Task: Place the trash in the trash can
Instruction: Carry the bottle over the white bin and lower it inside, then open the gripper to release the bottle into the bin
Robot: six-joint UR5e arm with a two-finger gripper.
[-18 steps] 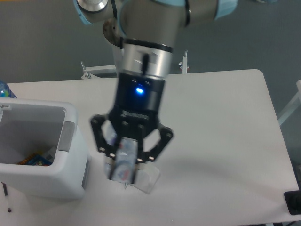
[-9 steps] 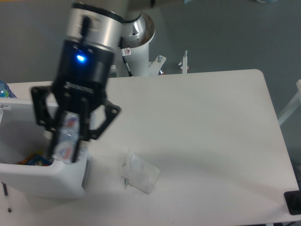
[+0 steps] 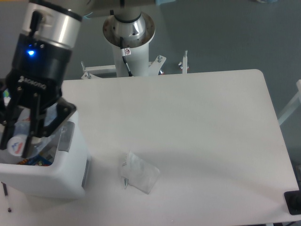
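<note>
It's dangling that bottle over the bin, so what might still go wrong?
The gripper holds the bottle tilted over the bin, near its right wall, so on release it might clip the rim and bounce out. Its fingers also sit close to that wall and could bump it. Separately, the wrapper lies flat on the table, thin and crumpled, probably hard to pinch later.

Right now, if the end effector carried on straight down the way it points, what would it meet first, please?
Most likely the inside of the trash can: the end effector, holding the bottle, points down into its opening, where some colourful items already lie. Depth is hard to judge.
</note>
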